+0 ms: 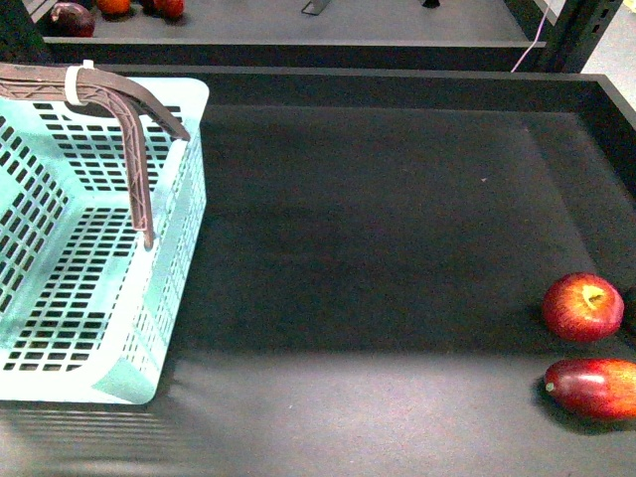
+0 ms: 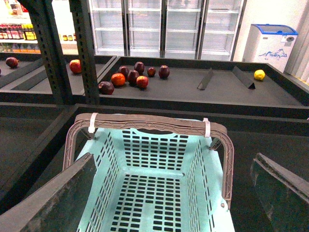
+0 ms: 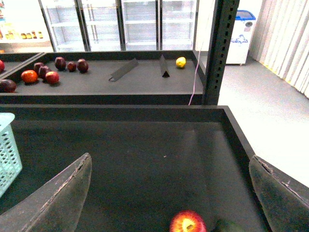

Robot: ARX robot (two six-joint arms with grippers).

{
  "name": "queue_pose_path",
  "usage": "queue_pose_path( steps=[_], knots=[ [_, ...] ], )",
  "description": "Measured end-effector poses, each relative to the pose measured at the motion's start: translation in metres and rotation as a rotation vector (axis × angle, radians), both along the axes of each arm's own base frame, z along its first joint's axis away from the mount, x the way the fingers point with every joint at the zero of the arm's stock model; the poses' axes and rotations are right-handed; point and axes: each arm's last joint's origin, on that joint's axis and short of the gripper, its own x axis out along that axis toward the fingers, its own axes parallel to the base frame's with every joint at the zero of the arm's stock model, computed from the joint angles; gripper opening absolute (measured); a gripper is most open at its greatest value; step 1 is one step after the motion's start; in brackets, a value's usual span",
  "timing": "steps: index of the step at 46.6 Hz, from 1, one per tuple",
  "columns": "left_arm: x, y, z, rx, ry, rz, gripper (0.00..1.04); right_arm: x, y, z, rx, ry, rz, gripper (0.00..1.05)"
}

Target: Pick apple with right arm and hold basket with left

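The apple [image 1: 583,307], round and red with a yellowish stem patch, lies at the right of the black shelf floor; it also shows in the right wrist view [image 3: 187,223]. The turquoise basket [image 1: 169,298] stands empty at the left with brown-purple handles [image 1: 139,149] and a white zip tie [image 1: 74,84]. In the left wrist view the basket [image 2: 154,183] lies below my open left gripper [image 2: 176,198], which is above its near end. My open right gripper [image 3: 171,193] hovers above the shelf, the apple below its jaws and apart from them. Neither gripper shows in the front view.
An elongated dark-red fruit [image 1: 594,388] lies just in front of the apple. Raised black shelf walls [image 1: 616,129] bound the floor at the right and back. Several fruits [image 2: 133,77] and a yellow lemon [image 2: 259,74] lie on the shelf behind. A dark upright post [image 3: 219,48] stands at the back right corner.
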Motion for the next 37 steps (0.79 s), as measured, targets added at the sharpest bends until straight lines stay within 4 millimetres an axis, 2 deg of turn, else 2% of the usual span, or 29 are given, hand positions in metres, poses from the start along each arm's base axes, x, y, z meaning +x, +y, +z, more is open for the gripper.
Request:
queue_pose_path(
  steps=[25,28,30,37],
  knots=[
    [0.0,0.0,-0.001,-0.01,0.013,0.006,0.98,0.0,0.0,0.0,0.0,0.0,0.0,0.96],
    [0.002,0.0,0.0,-0.173,0.29,0.141,0.98,0.0,0.0,0.0,0.0,0.001,-0.002,0.96],
    [0.007,-0.001,0.003,-0.28,0.392,0.178,0.98,0.0,0.0,0.0,0.0,0.0,0.0,0.96],
    [0.043,-0.004,0.034,-0.61,0.373,0.147,0.98,0.0,0.0,0.0,0.0,0.0,0.0,0.96]
  ],
)
